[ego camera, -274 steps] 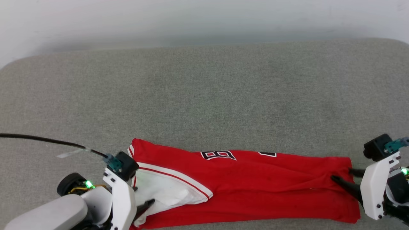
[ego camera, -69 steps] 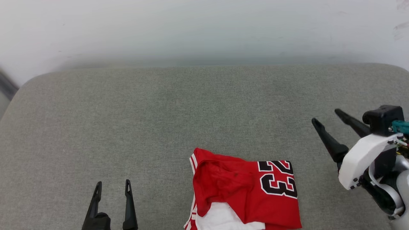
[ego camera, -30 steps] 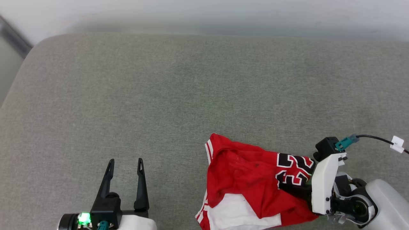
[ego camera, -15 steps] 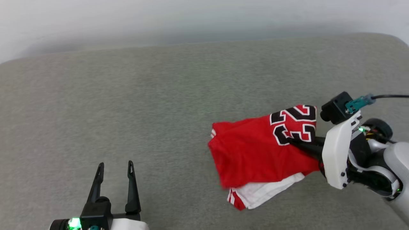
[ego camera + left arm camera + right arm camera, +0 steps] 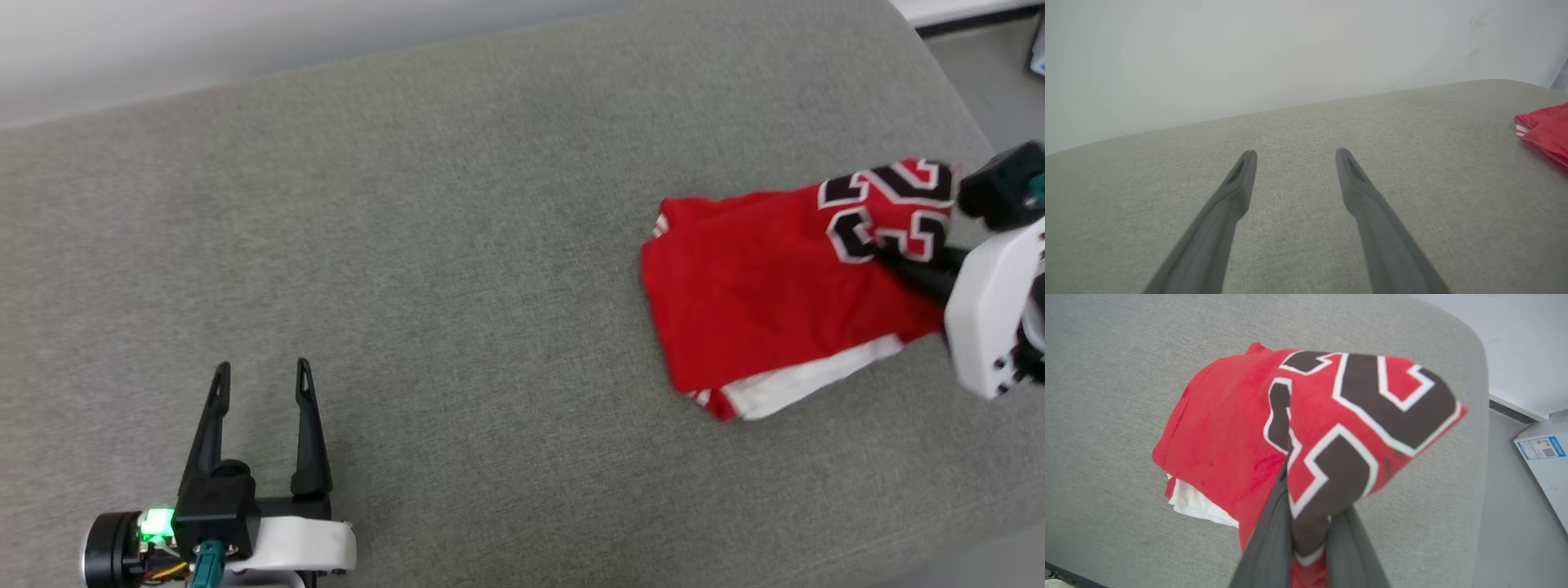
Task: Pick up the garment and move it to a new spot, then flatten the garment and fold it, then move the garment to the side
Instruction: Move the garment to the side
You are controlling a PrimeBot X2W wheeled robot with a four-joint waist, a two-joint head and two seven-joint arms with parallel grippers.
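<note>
The garment (image 5: pixel 775 282) lies at the right of the head view as a folded red bundle. Its long axis runs from the white sleeve edge at lower middle-right up to the "23" lettering at the far right. The right gripper (image 5: pixel 891 251) comes in from the right edge of the frame, and its fingers (image 5: pixel 1267 543) are pressed together on the cloth at the lettered end. In the right wrist view that end is bunched and raised, while the rest of the bundle appears to rest on the worktop (image 5: pixel 457 229).

The left gripper (image 5: pixel 261 367) sits at the lower left of the head view, well apart from the garment, fingers spread and holding nothing. In the left wrist view only a red corner shows at the right edge, so the right arm is plainly the nearer one.

The worktop is covered in grey woven fabric with a rounded edge. That edge is close behind the gripped end (upper right in both the head and right wrist views). Beyond it are grey floor (image 5: pixel 1511 526) and a white box with a blue label (image 5: pixel 1541 457). A pale wall (image 5: pixel 1290 53) backs the worktop. Judging from this, setting the bundle down calls for keeping it inboard of that edge.
</note>
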